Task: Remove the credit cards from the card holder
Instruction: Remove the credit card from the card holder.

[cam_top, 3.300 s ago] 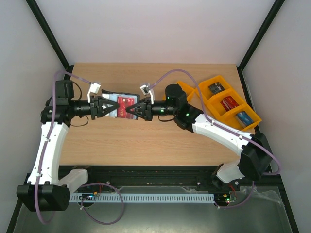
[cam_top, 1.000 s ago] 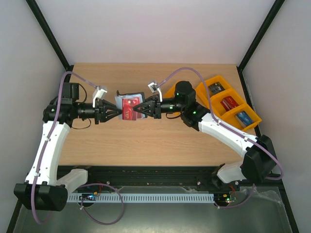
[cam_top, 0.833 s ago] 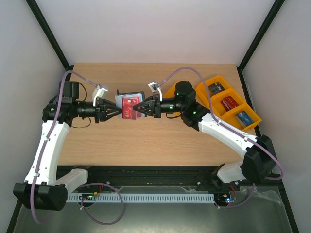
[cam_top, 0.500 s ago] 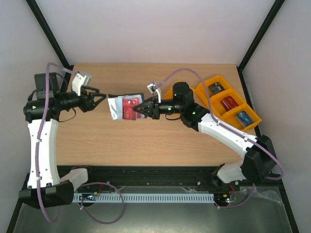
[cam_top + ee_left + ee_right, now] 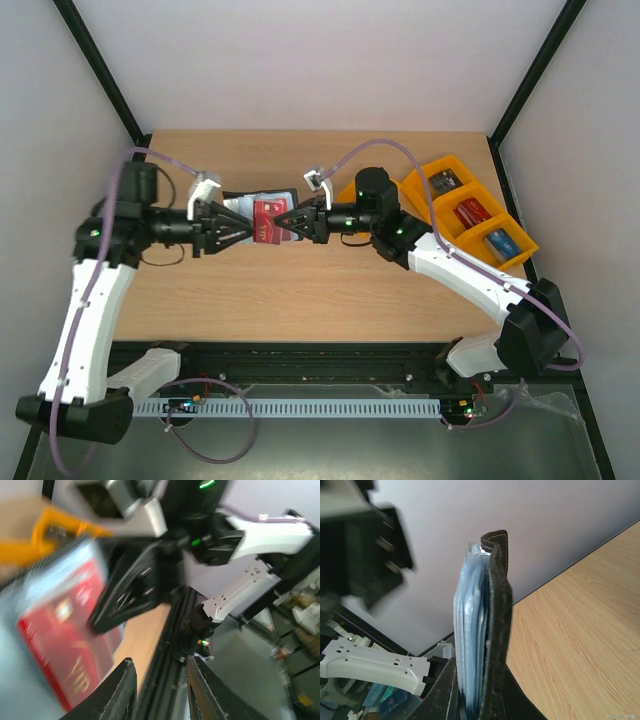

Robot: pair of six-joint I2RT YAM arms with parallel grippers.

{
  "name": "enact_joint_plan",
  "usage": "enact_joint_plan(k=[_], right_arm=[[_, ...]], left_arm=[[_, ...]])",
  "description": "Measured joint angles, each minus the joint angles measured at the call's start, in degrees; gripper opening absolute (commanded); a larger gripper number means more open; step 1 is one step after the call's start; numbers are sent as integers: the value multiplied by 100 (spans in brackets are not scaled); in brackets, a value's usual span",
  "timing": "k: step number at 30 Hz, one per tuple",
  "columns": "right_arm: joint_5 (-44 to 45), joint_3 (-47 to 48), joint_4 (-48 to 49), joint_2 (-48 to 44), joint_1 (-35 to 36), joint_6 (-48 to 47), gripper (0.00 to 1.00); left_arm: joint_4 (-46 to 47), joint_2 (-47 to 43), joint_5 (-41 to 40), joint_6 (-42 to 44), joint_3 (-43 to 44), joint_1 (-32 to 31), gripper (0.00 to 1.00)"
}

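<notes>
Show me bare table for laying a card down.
Free: the wooden table's near strip before the black folding card holder, and the far strip behind it. Crowded: the middle around it, and the orange plastic trays at right.

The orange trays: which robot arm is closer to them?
Right. The right fingers hold the card holder, left of the orange trays; the left fingers are beyond the holder, farther away.

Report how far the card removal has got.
Done: wallet is off the table, spread open. In hand: right gripper clamps it; left gripper, jaws apart, sits at the red card without gripping. Left: the red card is still pocketed; no card lies loose on the table.
</notes>
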Motion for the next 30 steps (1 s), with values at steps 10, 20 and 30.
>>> enact_joint_plan(k=[10,20,30], right_arm=[[7,20,2,0,-7,57,2],[52,20,-35,0,-20,55,2],[63,20,-146,2,-44,57,2]], left_arm=[[1217,179,-675,-1215,-1381,-385,25],[1650,162,-750,-1300,-1580,-234,21],[2006,208,-874,-1384,-1886,-205,21]])
